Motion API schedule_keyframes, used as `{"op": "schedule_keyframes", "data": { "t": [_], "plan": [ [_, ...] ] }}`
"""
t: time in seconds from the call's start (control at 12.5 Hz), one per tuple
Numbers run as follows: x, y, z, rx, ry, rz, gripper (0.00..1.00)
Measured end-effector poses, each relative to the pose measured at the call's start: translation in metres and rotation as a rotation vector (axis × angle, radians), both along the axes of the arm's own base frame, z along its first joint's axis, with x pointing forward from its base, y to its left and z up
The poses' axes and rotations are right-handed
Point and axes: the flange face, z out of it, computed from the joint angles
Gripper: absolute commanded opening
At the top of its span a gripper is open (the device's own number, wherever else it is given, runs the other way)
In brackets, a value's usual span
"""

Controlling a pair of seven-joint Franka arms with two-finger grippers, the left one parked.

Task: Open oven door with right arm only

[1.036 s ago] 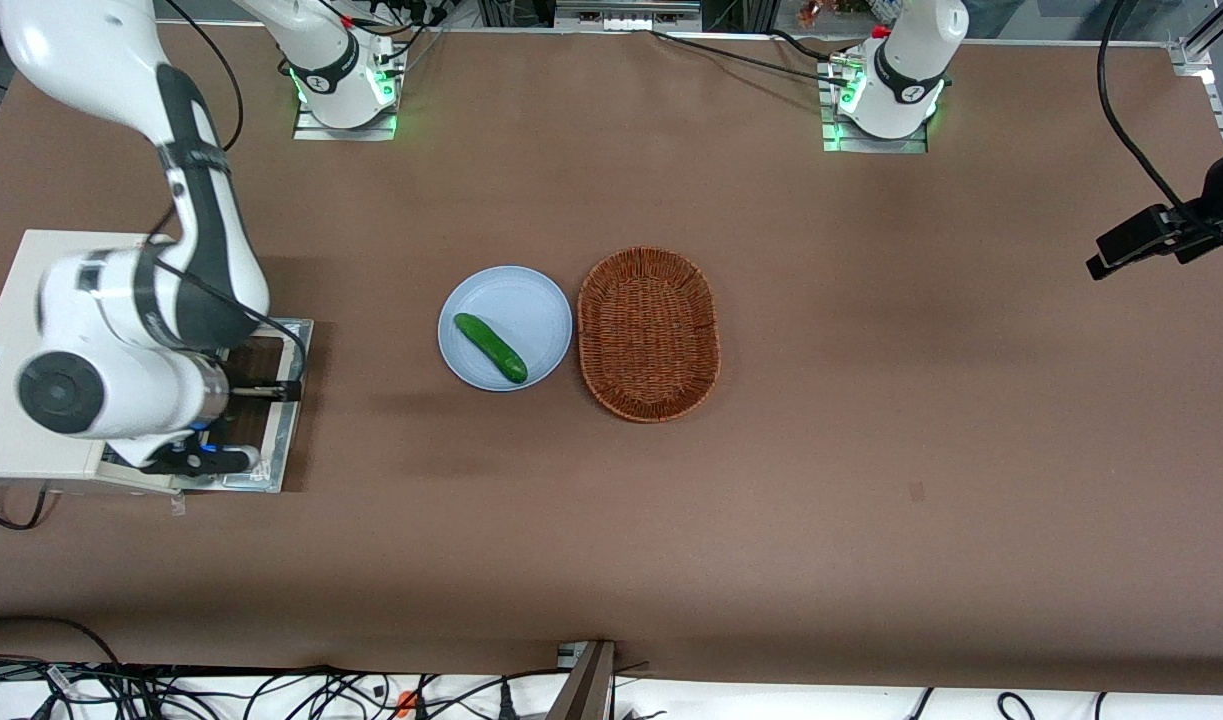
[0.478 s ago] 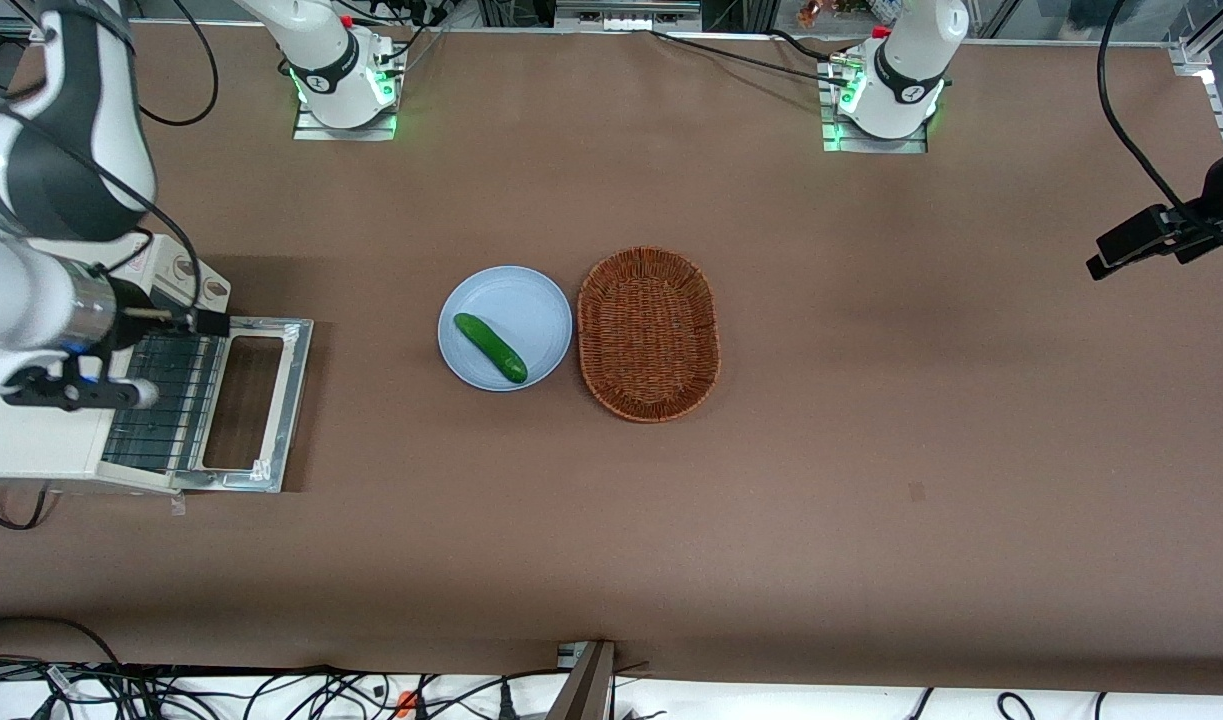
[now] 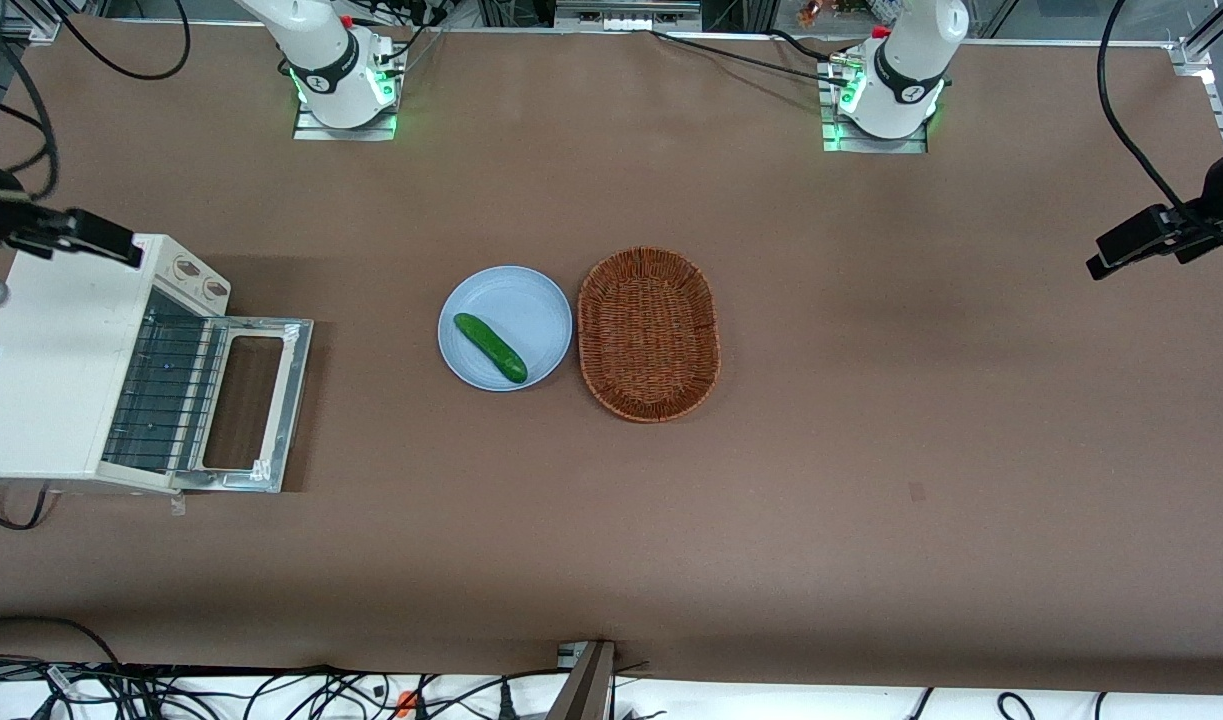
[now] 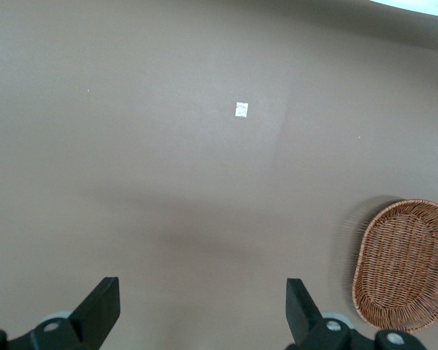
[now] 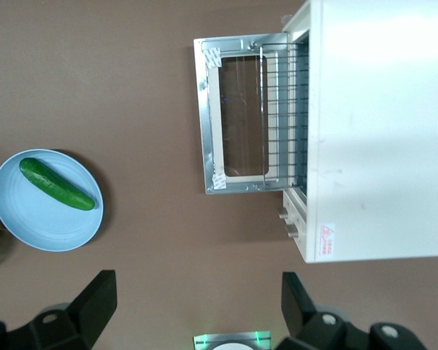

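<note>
The cream-white oven point(image 3: 51, 360) stands at the working arm's end of the table. Its oven door point(image 3: 296, 390) lies folded down flat in front of it, metal-framed inner side up, with the wire rack point(image 3: 161, 390) showing inside. The silver handle is hidden under the door. The two knobs point(image 3: 199, 277) sit beside the opening. In the right wrist view the oven point(image 5: 372, 131) and the open door point(image 5: 208, 117) lie far below. My right gripper point(image 5: 197, 306) is open and empty, high above the table. Only a dark part of the right arm point(image 3: 71, 235) shows above the oven.
A light blue plate point(image 3: 531, 300) with a green cucumber point(image 3: 491, 347) sits mid-table, beside a wicker basket point(image 3: 649, 333). The two arm bases point(image 3: 341, 80) point(image 3: 886, 90) stand farthest from the front camera. A black gripper hangs at the parked arm's end.
The right arm has lifted away from the oven door and risen mostly out of the front view. The door stays folded down flat.
</note>
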Motion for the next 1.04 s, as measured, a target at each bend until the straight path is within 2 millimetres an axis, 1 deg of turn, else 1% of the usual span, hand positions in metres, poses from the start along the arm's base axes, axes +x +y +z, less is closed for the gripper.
{"op": "schedule_keyframes", "data": {
  "t": [0.08,0.24,0.4,0.48,0.8,1.04],
  "plan": [
    [-0.012,-0.007,0.005,0.006,-0.002,-0.011,1.0],
    [-0.031,-0.016,0.004,0.016,-0.016,-0.025,1.0],
    [-0.047,-0.019,-0.001,0.023,-0.028,-0.027,1.0],
    [-0.051,-0.019,-0.001,0.025,-0.034,-0.027,1.0],
    [-0.047,-0.018,0.005,0.022,-0.059,-0.025,1.0],
    [-0.042,-0.016,0.002,0.02,-0.056,-0.02,1.0]
  ]
}}
